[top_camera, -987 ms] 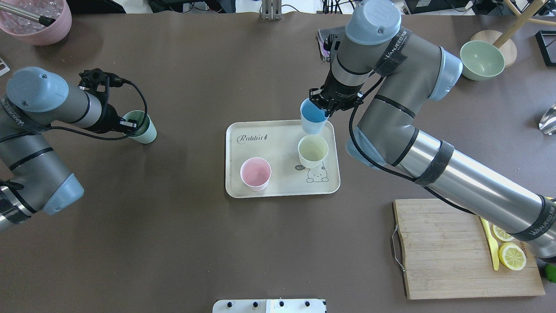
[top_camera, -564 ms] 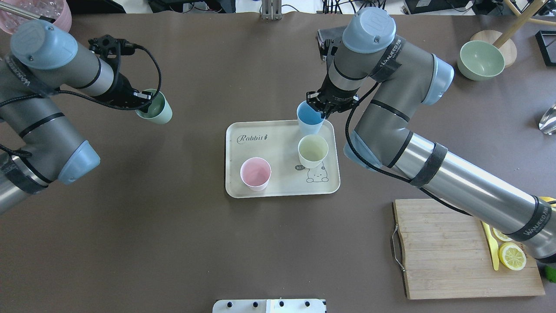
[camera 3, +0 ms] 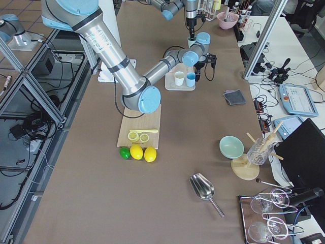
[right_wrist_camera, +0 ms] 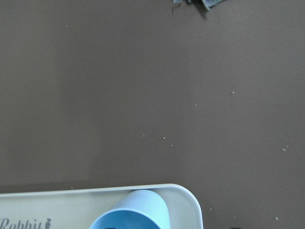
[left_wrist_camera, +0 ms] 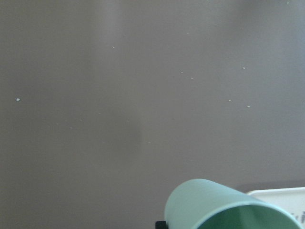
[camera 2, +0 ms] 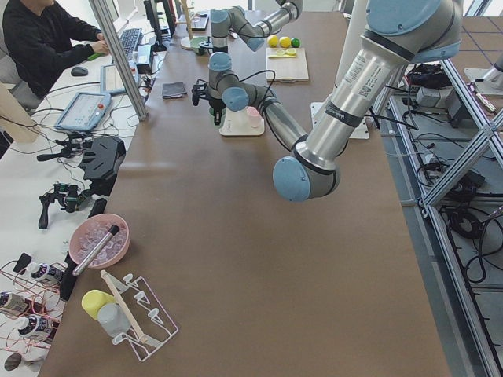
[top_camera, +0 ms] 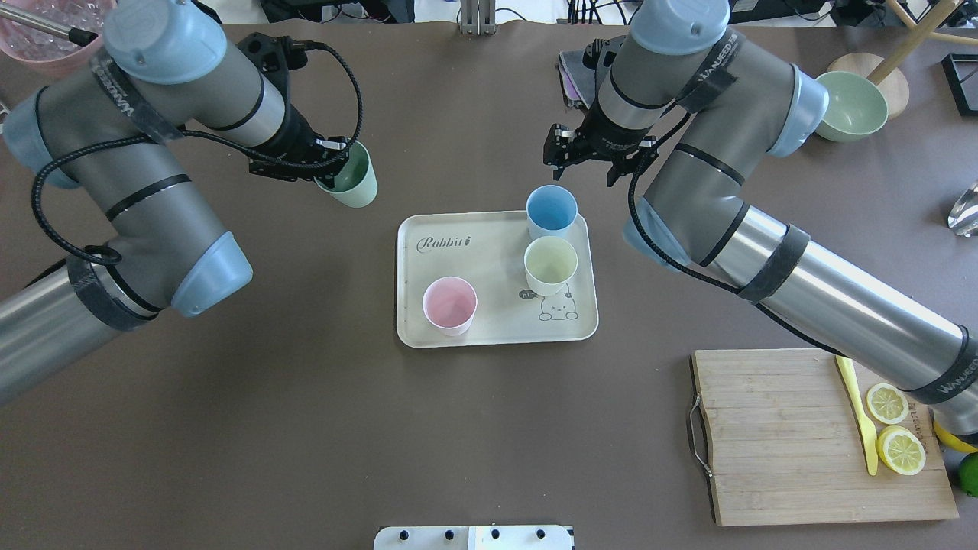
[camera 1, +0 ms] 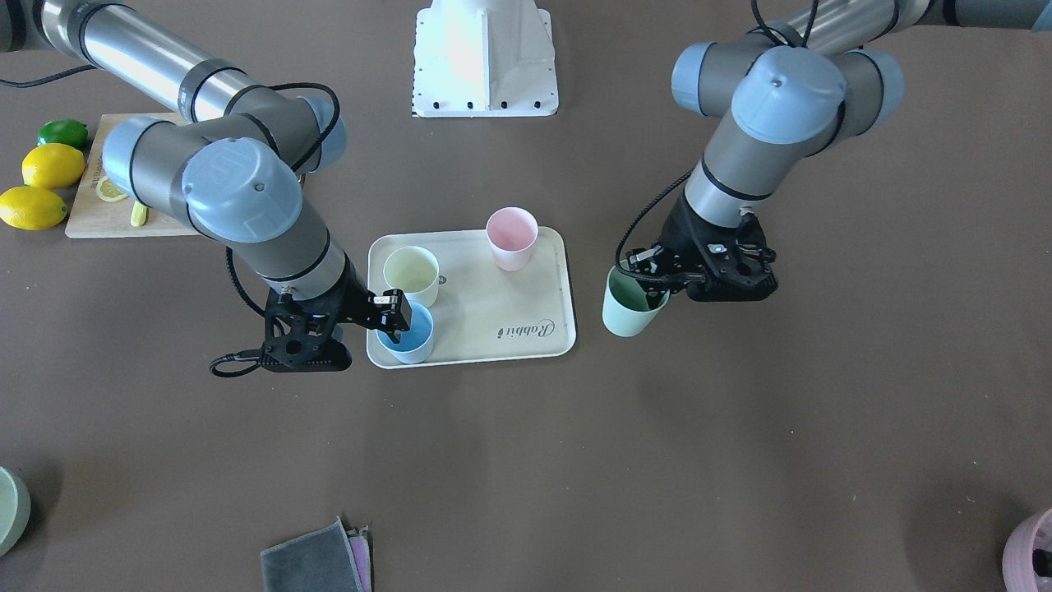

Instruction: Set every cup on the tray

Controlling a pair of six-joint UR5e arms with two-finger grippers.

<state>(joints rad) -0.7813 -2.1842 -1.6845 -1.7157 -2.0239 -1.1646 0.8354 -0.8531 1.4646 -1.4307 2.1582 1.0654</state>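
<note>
We log the left gripper (top_camera: 330, 162) grasping the mint-green plastic tumbler (top_camera: 359, 187). The right gripper (top_camera: 587, 155) is released, on the bench's far-edge side of the light-blue plastic tumbler (top_camera: 551, 211).

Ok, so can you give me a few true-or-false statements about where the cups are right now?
1. The blue cup, yellow cup and pink cup all stand on the tray. True.
2. The green cup is on the tray too. False: the left gripper holds it, tilted, off the tray.
3. The right gripper grips the blue cup. False: it is open and clear of the cup.
4. The pink cup stands apart from the other two. True.
</note>
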